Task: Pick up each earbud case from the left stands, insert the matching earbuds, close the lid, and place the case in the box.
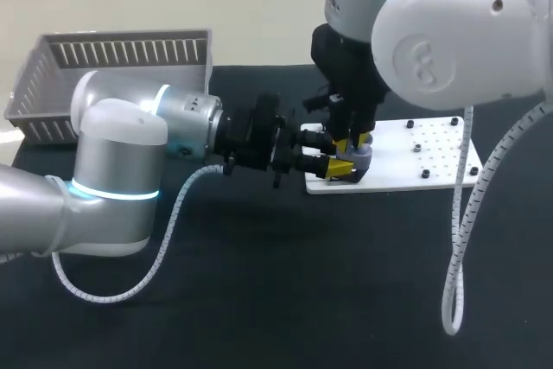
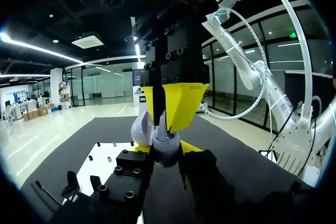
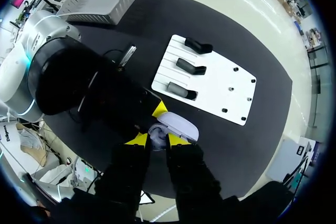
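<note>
Case (image 1: 363,160), pale lilac, sits between my left jaws, which grip it from two sides with the yellow tips against its body; the left arm (image 1: 121,170) lies nearly level across the desk (image 1: 259,300) to hold it there. In the left wrist view the case (image 2: 166,148) is upright with its lid (image 2: 140,128) swung open to one side. It is held at the left end of the white plate (image 1: 423,149), close to the plate's near corner.

My right arm (image 1: 449,32) comes down from above, and its jaws point straight into the open case. They are pinched on something there; the view between them is crowded. From the right wrist the case (image 3: 178,124) shows just ahead of those jaws, over the dark desk beside the plate (image 3: 220,82).

Three black stands (image 3: 190,66) lie in a row along one end of the plate, all apart from the case. The grey slatted box (image 1: 112,66) stands at the far left corner of the desk, well apart from both jaws.
</note>
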